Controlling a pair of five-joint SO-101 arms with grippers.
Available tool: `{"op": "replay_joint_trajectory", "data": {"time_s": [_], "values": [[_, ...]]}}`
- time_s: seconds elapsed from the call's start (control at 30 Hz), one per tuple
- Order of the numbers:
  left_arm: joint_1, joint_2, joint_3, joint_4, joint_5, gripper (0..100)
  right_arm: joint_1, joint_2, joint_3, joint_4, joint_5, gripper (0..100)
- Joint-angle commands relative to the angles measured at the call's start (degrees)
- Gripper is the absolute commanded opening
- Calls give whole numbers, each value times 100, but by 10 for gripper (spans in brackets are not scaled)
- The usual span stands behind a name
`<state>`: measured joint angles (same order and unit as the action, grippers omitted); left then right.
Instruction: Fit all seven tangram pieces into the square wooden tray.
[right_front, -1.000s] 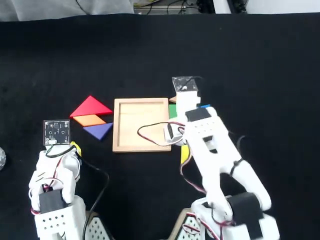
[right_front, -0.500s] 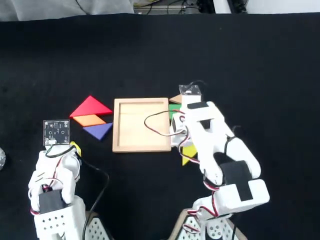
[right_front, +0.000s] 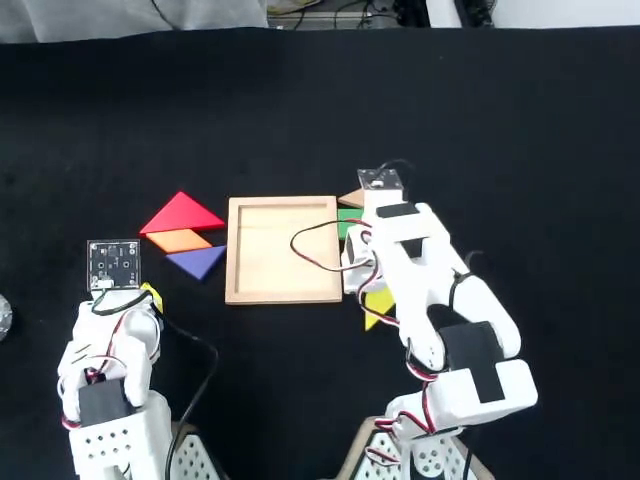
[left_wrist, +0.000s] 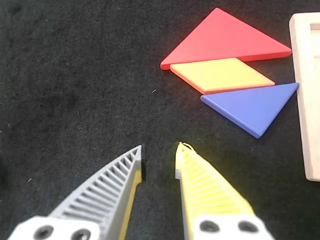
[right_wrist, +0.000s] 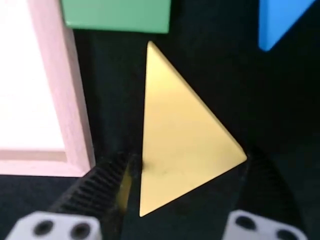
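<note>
**Right gripper on the yellow triangle beside the tray**

The right gripper (right_wrist: 187, 165) is closing around the yellow triangle (right_wrist: 175, 145), which lies flat on the cloth (right_wrist: 210, 60). One finger is at its long edge, the other at the square corner. That long edge runs parallel to the tray (right_wrist: 55, 90) rim, with a dark strip between them. One sharp tip points at the green piece (right_wrist: 117, 14). The tray floor shows bare wood. The left gripper (left_wrist: 159, 150) hangs narrowly parted, well short of the red triangle (left_wrist: 225, 37).
</note>
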<state>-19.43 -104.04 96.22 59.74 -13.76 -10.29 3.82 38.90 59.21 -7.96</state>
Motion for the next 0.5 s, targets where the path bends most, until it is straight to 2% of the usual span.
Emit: {"op": "replay_joint_trajectory", "data": {"time_s": [0.0,0.23,0.33,0.47], "values": [[-13,-9,119,-88,-35,120,53,40,-224,-185,149,279],[-4,-9,119,-88,-35,120,70,-198,-224,-141,149,279],[-4,-9,119,-88,-35,120,70,-840,-312,-18,149,279],[-4,-9,119,-88,-35,120,9,-1780,-945,633,132,279]]}}
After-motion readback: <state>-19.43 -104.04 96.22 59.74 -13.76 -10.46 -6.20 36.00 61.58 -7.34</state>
